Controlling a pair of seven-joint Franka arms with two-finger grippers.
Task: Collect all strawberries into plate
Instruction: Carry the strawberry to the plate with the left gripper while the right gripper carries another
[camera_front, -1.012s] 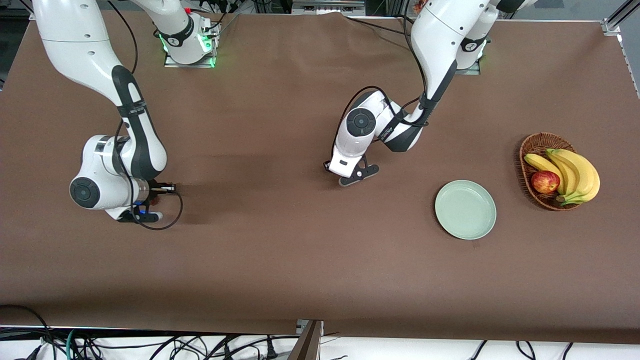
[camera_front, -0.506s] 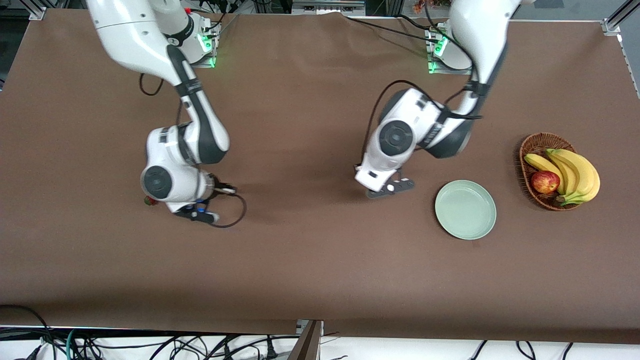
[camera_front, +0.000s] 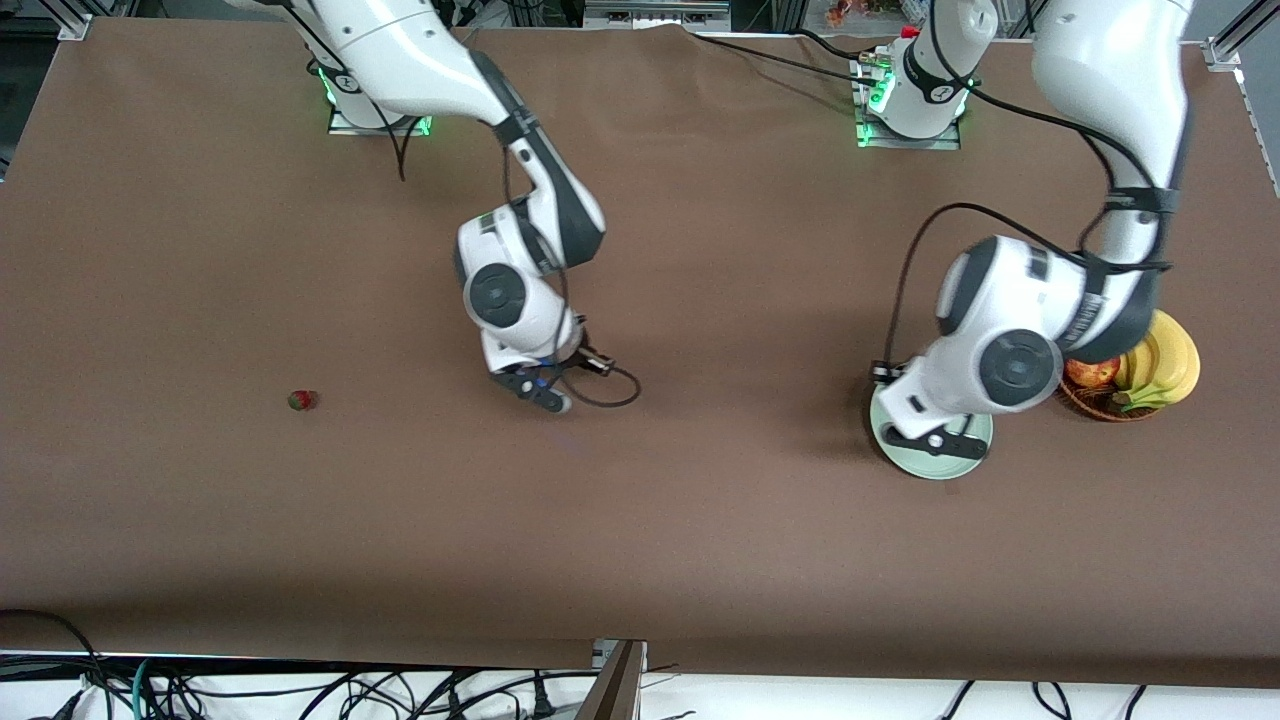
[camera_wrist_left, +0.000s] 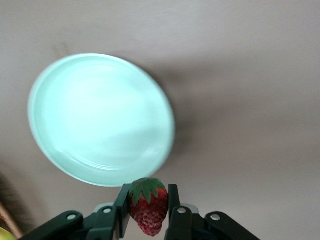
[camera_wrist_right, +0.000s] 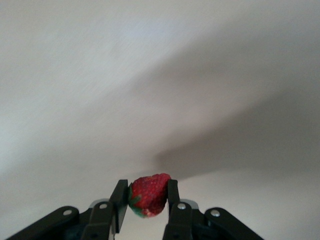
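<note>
Seen from a high camera facing two white robot arms across a brown cloth-covered table.

Left gripper, black and two-fingered, over the round, shallow pale mint-green plate near the left arm's end of the table. In the left wrist view, clamped on a small red strawberry with a green leafy top, berry pinched between both fingers, plate bare below.

Right gripper over bare tabletop near the middle of the table. In the right wrist view, clamped on a second small red strawberry, leafy end turned toward one finger.

Third tiny red strawberry with dark green top lying alone on the cloth toward the right arm's end, well apart from both grippers and from the plate.

Brown wicker basket just beside the plate, at the left arm's end, largely hidden by the left arm; red apple and yellow bananas showing in it.
</note>
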